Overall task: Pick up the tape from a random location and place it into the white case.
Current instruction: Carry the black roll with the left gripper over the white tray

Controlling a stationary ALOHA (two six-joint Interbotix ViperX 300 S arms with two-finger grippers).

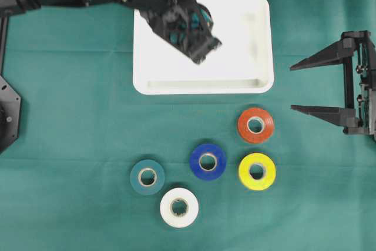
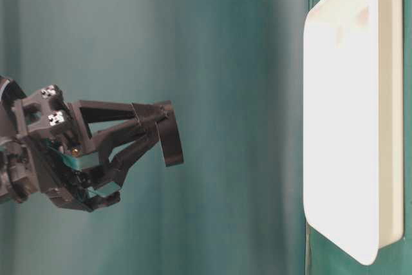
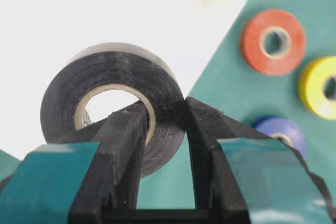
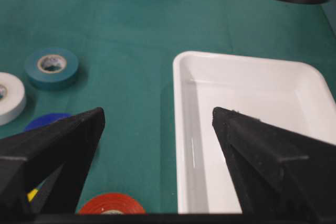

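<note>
A black tape roll [image 3: 110, 72] hangs above the white case [image 1: 247, 45], with my left gripper [image 3: 165, 111] shut on it. One finger passes through the roll's core and the other presses its outer wall. From table level the left gripper [image 2: 161, 134] and the tape [image 2: 171, 143] are well clear of the white case [image 2: 341, 127]. In the overhead view the left gripper [image 1: 204, 47] is over the case's left half. My right gripper [image 1: 299, 86] stands open and empty to the right of the case. In its own view, the right gripper [image 4: 157, 116] faces the case's edge [image 4: 184, 129].
Several tape rolls lie flat on the green cloth in front of the case: orange [image 1: 255, 124], blue [image 1: 207, 161], yellow [image 1: 257, 171], teal [image 1: 147, 176] and white [image 1: 179, 207]. The left arm's links cross the top left of the overhead view.
</note>
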